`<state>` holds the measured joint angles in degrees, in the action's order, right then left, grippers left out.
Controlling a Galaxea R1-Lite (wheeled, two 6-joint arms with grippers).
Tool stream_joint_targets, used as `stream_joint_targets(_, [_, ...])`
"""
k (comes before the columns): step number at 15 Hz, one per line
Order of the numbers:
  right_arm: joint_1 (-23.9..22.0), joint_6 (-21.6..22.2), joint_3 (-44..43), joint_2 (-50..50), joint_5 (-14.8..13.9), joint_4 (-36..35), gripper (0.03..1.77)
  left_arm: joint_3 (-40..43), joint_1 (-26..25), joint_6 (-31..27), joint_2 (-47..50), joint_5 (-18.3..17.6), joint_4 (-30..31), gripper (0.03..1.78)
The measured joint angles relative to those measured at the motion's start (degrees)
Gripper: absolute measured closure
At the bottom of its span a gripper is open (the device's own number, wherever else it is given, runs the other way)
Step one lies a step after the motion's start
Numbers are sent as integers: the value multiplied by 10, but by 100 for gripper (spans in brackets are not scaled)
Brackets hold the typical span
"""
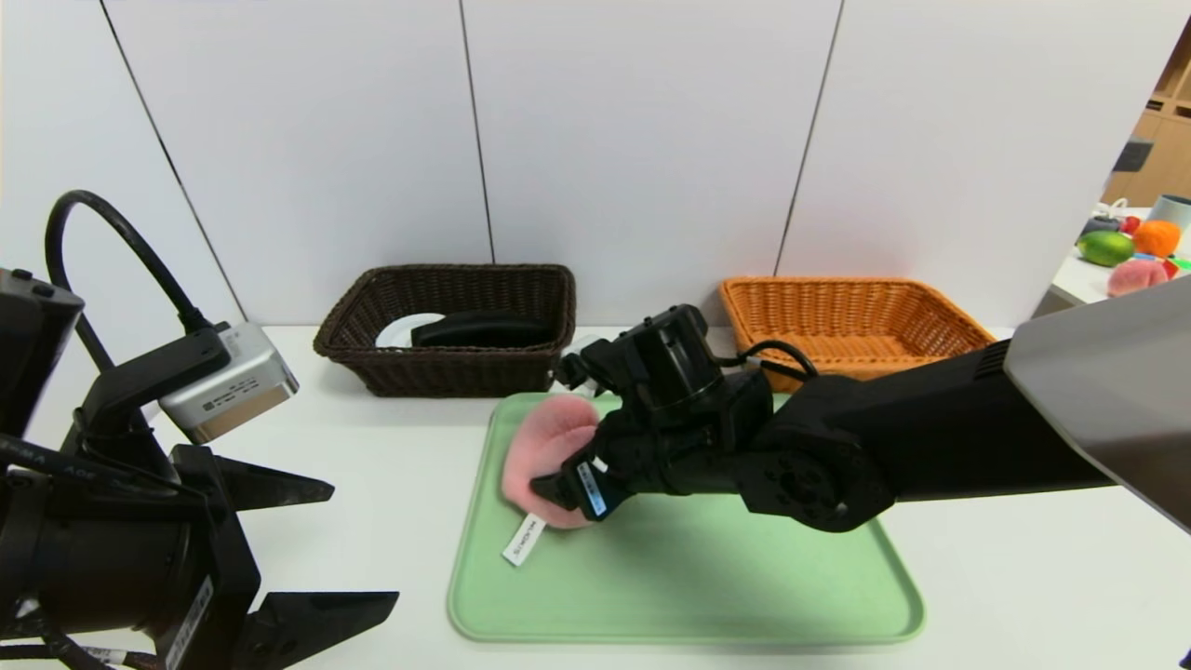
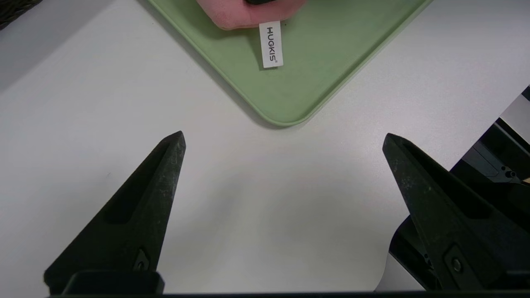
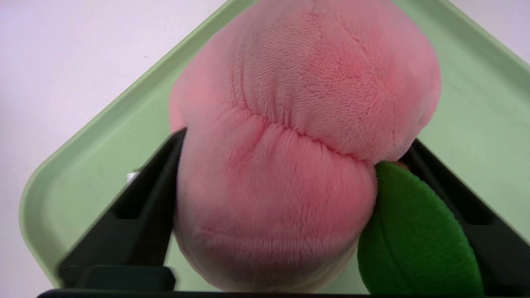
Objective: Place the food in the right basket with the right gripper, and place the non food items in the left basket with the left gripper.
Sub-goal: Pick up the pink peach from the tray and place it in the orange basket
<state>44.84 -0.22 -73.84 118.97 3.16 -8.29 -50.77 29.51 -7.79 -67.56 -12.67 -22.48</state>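
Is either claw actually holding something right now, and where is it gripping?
The right gripper straddles the pink plush peach at its sides, on the green tray; a firm hold isn't certain. The left gripper holds nothing.
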Motion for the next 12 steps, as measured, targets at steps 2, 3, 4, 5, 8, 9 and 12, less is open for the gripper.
stream_joint_targets(2, [5, 0, -1, 1, -12, -1, 61, -1, 0, 0, 0, 0, 0, 12])
stream_joint_targets(3, [6, 0, -1, 1, -19, -3, 71, -1, 0, 0, 0, 0, 0, 12])
stream_joint_targets(4, [8, 0, -1, 1, -20, -5, 79, -2, 0, 0, 0, 0, 1, 12])
stream_joint_targets(5, [9, 1, -1, 0, -20, -5, 87, -2, 0, 0, 0, 0, 0, 12])
stream_joint_targets(8, [9, 4, -1, -5, -21, -4, 99, -3, -1, 0, 2, 0, 0, 12])
stream_joint_targets(9, [7, 5, 0, -9, -21, -2, 99, -3, -1, 0, 3, 0, 0, 12])
stream_joint_targets(12, [-3, 10, 3, -25, -22, 4, 99, -4, 0, 1, 6, 0, 1, 12])
